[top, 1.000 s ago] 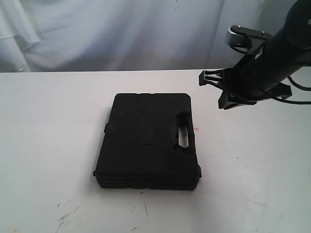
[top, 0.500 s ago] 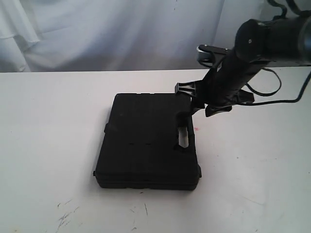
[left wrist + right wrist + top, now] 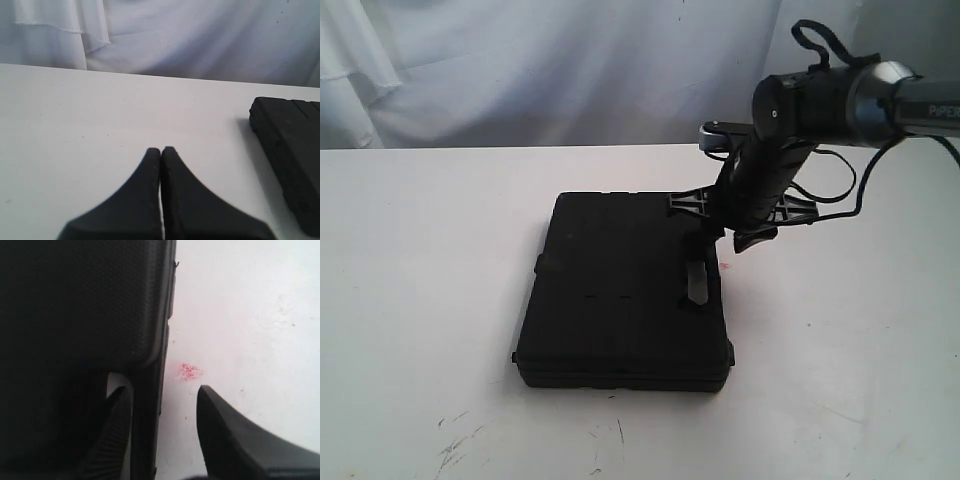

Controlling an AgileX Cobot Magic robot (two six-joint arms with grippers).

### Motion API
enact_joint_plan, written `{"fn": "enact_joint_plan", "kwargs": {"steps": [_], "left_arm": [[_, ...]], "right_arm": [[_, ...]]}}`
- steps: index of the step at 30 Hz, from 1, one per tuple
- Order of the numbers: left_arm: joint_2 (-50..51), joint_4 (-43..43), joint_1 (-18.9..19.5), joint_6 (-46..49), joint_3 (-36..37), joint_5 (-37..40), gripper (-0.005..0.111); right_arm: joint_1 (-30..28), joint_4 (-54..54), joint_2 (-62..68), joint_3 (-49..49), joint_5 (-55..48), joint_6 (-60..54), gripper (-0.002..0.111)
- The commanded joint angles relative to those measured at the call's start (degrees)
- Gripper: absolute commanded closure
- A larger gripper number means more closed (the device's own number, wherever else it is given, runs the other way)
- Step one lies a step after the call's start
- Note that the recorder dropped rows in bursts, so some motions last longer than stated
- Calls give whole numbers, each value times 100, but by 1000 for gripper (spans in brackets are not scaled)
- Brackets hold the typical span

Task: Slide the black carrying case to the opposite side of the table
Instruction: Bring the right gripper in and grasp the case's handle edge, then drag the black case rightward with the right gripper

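Observation:
The black carrying case [image 3: 620,290] lies flat in the middle of the white table [image 3: 420,250], its handle on the right side. My right gripper [image 3: 708,250] is open and lowered over that handle [image 3: 150,405]: one finger [image 3: 117,410] sits in the handle slot, the other finger [image 3: 220,420] hangs over bare table outside the case [image 3: 75,305]. The right gripper [image 3: 162,391] holds nothing. My left gripper [image 3: 161,150] is shut and empty above the table [image 3: 75,110], with a corner of the case [image 3: 290,145] off to one side. It does not show in the exterior view.
A small pink spot [image 3: 188,371] marks the table just beside the handle, also visible as a pink spot [image 3: 724,265] in the exterior view. Dark scuff marks [image 3: 455,450] lie near the front edge. A white cloth backdrop [image 3: 570,70] hangs behind the table.
My right arm has swung left and down from the far right, bringing its open gripper onto the case's handle. The case has not moved.

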State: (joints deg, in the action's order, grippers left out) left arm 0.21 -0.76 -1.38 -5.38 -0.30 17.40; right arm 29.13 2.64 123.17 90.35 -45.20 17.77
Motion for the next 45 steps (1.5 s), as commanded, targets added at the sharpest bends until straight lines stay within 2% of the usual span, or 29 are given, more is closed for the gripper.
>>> {"fn": "enact_joint_plan", "kwargs": {"steps": [1, 8, 18, 25, 35, 45], "left_arm": [[-21, 23, 14, -5, 30, -63, 107], [-21, 23, 14, -5, 30, -63, 107], [-21, 23, 14, -5, 30, -63, 107], [-21, 23, 14, -5, 30, -63, 107], [-21, 23, 14, -5, 30, -63, 107], [-21, 23, 14, -5, 30, -63, 107]], "right_arm": [[57, -70, 174, 113, 4, -24, 68], [57, -70, 360, 113, 59, -24, 68], [57, -70, 360, 113, 49, -32, 83], [57, -128, 360, 113, -157, 0, 108], [-16, -412, 360, 113, -572, 0, 108], [-545, -839, 360, 113, -1148, -69, 108]]}}
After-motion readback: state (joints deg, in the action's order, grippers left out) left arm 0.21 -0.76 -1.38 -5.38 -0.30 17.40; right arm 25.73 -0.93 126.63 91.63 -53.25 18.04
